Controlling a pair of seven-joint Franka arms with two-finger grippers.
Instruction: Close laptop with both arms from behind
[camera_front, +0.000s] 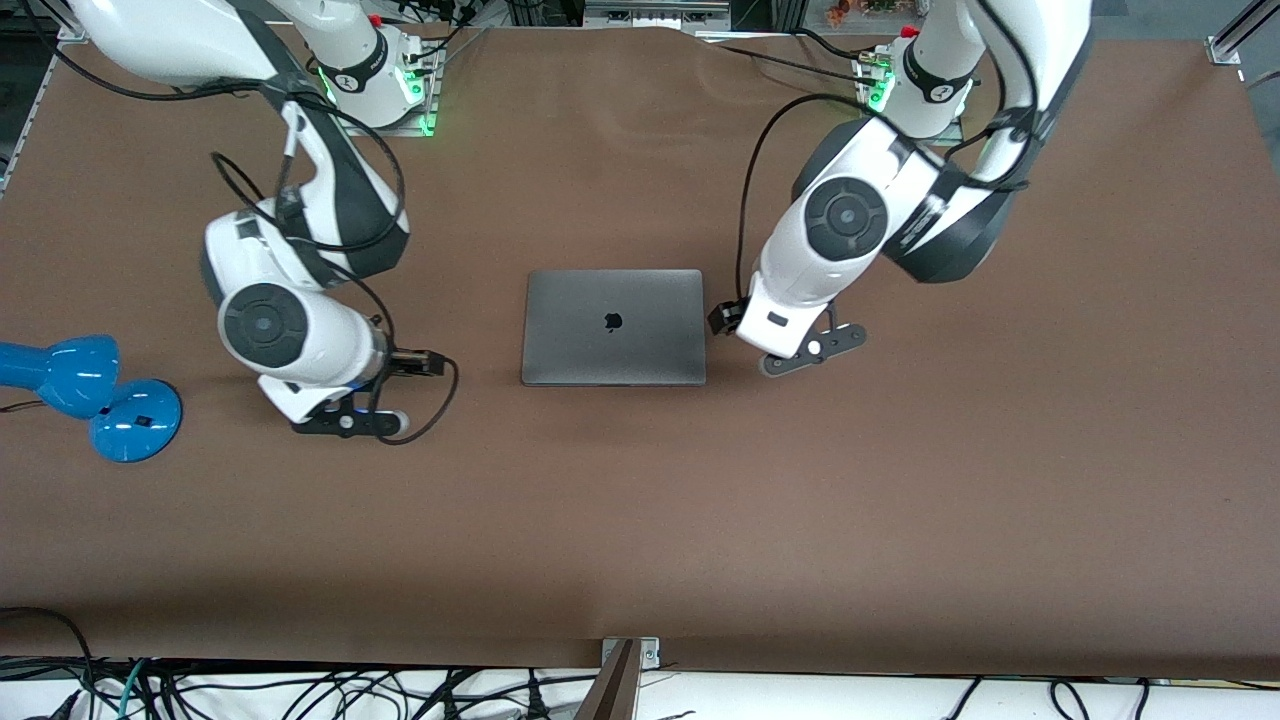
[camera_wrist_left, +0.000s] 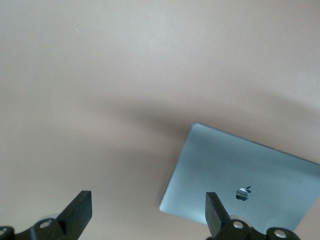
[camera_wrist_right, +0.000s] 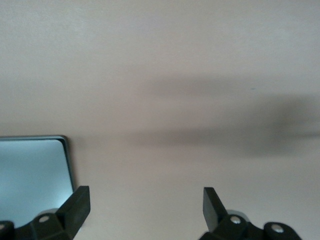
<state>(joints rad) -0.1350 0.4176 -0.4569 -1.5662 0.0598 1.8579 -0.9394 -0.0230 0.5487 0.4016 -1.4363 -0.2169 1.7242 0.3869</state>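
Laptop (camera_front: 613, 327) is shut, lid flat down on the table (camera_front: 900, 520), apple logo (camera_front: 613, 321) up. It sits mid-table, roughly centred between the two arms' bases, square to the table edges. Nothing is touching it.

Left gripper (camera_front: 800, 358) hangs over bare table just beside the laptop's edge at the left arm's end, apart from the lid. In the left wrist view its fingers (camera_wrist_left: 216, 214) are spread wide with nothing between them; the laptop (camera_wrist_left: 240, 182) shows as a grey slab under one finger, logo visible, brown table (camera_wrist_left: 100, 75) filling everything else.

Right gripper (camera_front: 345, 420) is over bare table toward the right arm's end, well apart from the laptop, clearly more gap than on the left arm's side. The right wrist view shows its fingers (camera_wrist_right: 75, 206) also spread wide and empty; one rounded corner of the laptop (camera_wrist_right: 30, 175) is at the frame's edge, with soft arm shadows across the table (camera_wrist_right: 200, 60).

Both arms come down from their bases with elbows bent, wrists pointing at the tabletop.

Blue desk lamp (camera_front: 85, 390) lies at the table's edge at the right arm's end, near the right gripper but not touching it. Loose black cables (camera_front: 300, 690) run along the table edge nearest the front camera.
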